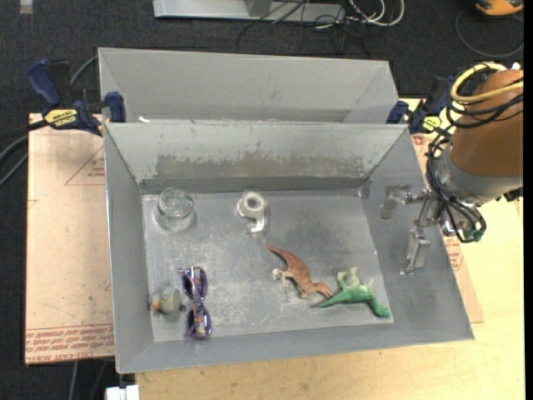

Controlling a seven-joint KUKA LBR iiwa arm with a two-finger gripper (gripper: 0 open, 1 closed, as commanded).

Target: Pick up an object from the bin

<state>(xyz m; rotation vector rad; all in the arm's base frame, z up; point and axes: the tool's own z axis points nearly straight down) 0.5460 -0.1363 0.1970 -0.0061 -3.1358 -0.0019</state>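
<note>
Two thin metal fingers [414, 255] of the gripper [400, 236] seem to stand apart, though the gap is hard to judge from this angle. The gripper hangs at the right side of the bin [125, 248], over its bare sloped grey wall, apart from the things on the floor.

Nearest to it, at the lower right of the floor, lies a green dinosaur [358, 297] of smooth plastic. It touches, or just overlaps, one end of a brown dinosaur [296, 272], slim and long-necked, which stretches up and left towards the middle.

Well apart from these, near the back wall, a round clear glass cup [175, 208] stands upright, and near it sits a small clear ring [251, 206] like a tape roll. At the lower left lie purple sunglasses [196, 302] with shiny lenses. Just beside them is a small grey-tan lump [166, 302], too small to name. The bin's metal floor is dull and scuffed.
</note>
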